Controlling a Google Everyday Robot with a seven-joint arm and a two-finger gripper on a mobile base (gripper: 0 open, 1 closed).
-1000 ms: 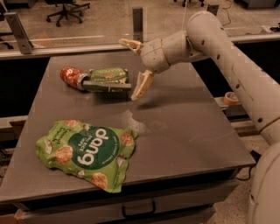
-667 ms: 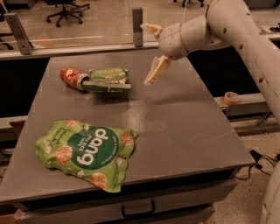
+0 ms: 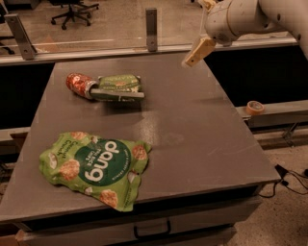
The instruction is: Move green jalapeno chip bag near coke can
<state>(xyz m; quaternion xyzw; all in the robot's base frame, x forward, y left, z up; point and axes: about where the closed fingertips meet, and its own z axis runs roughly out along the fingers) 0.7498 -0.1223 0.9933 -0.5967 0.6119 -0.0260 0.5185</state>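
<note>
Chip bag (image 3: 118, 87) against coke can (image 3: 78, 85); gripper (image 3: 198, 32) empty, high at right.
The bag lies flat at the far left of the counter (image 3: 202, 129), one end touching the toppled can, so the placing appears done. The fingers (image 3: 198, 51) are spread and hold nothing, above the far right corner. A large snack bag (image 3: 96, 166) lies at the front, well apart.

We see a smooth off-white arm (image 3: 274, 12), rounded and tube-like, with a bulbous wrist (image 3: 225, 21). Its end effector (image 3: 193, 32), at the upper right above the counter's (image 3: 202, 129) far edge, has two flat tan fingers (image 3: 198, 52) set wide apart.
</note>
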